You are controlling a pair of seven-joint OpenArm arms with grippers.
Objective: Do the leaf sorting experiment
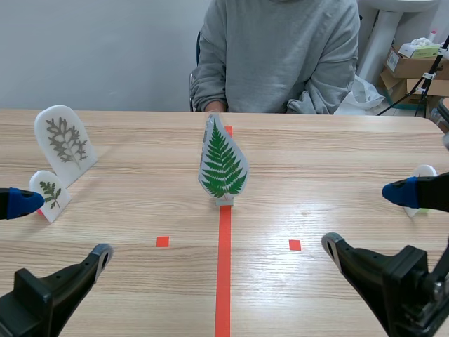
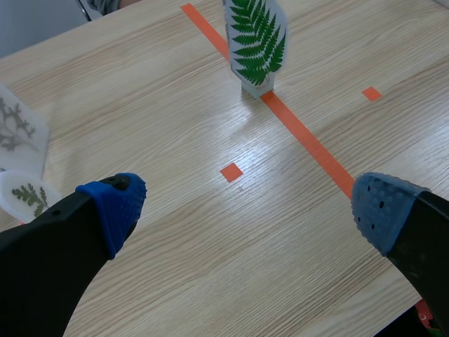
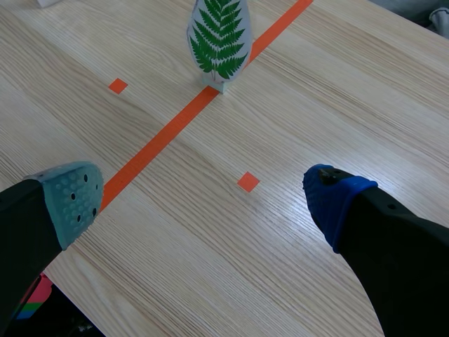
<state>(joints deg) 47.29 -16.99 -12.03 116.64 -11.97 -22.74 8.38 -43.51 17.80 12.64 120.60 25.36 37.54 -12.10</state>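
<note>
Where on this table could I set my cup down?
Bare table lies between the green fern card and the large leaf card, and from the fern card to the right claw. The left edge is crowded: small leaf card, left claw.
</note>
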